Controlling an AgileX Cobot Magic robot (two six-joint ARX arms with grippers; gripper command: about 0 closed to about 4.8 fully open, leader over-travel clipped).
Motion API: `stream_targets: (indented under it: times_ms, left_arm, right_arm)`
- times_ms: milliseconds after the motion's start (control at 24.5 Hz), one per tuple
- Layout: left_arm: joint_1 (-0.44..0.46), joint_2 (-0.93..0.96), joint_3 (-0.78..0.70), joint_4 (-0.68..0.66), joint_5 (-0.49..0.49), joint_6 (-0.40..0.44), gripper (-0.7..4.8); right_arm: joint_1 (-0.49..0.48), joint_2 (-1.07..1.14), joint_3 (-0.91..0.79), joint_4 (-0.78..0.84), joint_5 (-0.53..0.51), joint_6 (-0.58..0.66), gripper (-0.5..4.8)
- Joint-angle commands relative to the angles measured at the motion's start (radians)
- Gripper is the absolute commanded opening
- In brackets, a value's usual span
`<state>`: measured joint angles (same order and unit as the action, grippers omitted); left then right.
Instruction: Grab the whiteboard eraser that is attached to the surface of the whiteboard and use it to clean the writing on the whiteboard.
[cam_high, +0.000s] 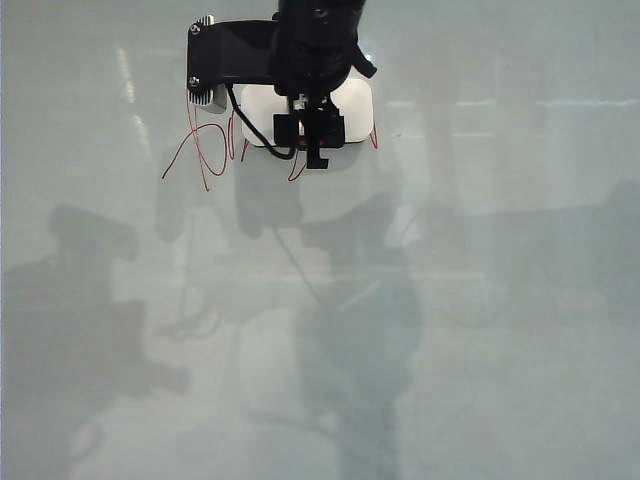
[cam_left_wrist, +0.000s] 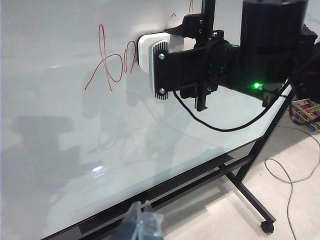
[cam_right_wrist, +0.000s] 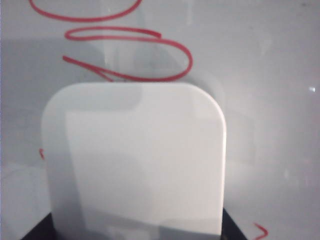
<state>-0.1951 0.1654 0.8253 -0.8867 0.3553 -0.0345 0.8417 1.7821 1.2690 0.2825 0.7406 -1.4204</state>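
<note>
While one right tool (cam_high: 310, 140) grips one eraser (cam_right_wrist: 135, 160), writing (cam_right_wrist: 130, 55)

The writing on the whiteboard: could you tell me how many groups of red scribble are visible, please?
3: one group left of the whiteboard eraser, one stroke just below its middle, one stroke at its right edge; the eraser and right gripper may hide more.

surface: glossy whiteboard (cam_high: 500, 300) on black wheeled frame (cam_left_wrist: 250, 187) | on it: white whiteboard eraser (cam_right_wrist: 135, 160) between right gripper (cam_high: 310, 130) fingers | red writing (cam_high: 200, 150) beside the fingers
</note>
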Motion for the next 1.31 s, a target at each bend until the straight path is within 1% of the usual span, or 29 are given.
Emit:
stream_targets:
  times_ms: [41,123,286,409,572,654,1022,1185,1308]
  left_arm:
    - [0.0,0.001,0.003,0.011,0.001,0.003,-0.05]
    - [0.0,0.001,0.003,0.011,0.001,0.003,-0.05]
    - [0.0,0.001,0.003,0.011,0.004,0.003,-0.05]
    - [0.0,0.001,0.003,0.011,0.004,0.003,-0.05]
    - [0.0,0.001,0.003,0.011,0.004,0.003,-0.05]
    - [0.0,0.001,0.003,0.011,0.004,0.003,-0.05]
    - [0.0,0.001,0.003,0.011,0.004,0.003,-0.05]
    - [0.0,0.001,0.003,0.011,0.004,0.003,-0.05]
    - [0.0,0.001,0.003,0.011,0.004,0.003,-0.05]
  right_arm:
    - [0.014,-0.018,0.002,0.114,0.168,-0.023,1.7]
    - [0.027,-0.041,0.002,0.135,0.184,-0.024,1.71]
    - [0.069,-0.119,0.003,0.18,0.171,-0.029,1.71]
    - [0.065,-0.125,0.003,0.195,0.154,-0.074,1.71]
    - [0.051,-0.124,0.003,0.184,0.128,-0.076,1.7]
    - [0.05,-0.124,0.003,0.183,0.096,-0.076,1.7]
    - [-0.026,-0.121,0.003,0.159,0.041,-0.077,1.69]
    - [-0.068,-0.12,0.003,0.155,-0.001,-0.077,1.69]
    - [-0.076,-0.106,0.003,0.138,-0.019,-0.072,1.69]
